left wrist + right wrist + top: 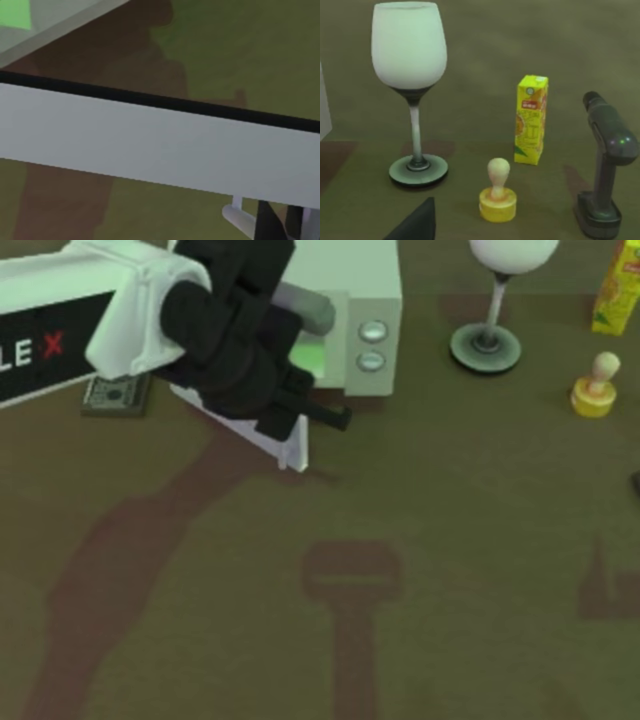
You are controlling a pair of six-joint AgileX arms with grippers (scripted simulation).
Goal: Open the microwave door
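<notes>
The pale white-green microwave (365, 280) stands at the back of the table, its two silver knobs (372, 332) facing forward. The microwave door (285, 445) is swung out toward the front left, and the green-lit inside (310, 362) shows. My left gripper (312, 408) reaches down from the left and is shut on the door's handle. In the left wrist view the door's pale panel (150, 145) crosses the picture, with the handle bar (239, 218) running between dark fingers (269, 226). My right gripper (636, 482) is parked at the table's right edge.
A banknote (115, 393) lies left of the microwave, half under my arm. Right of the microwave stand a wine glass (490, 335), a yellow juice carton (617, 290) and a yellow stamp (596, 387). A dark drill (607, 165) stands near the right gripper.
</notes>
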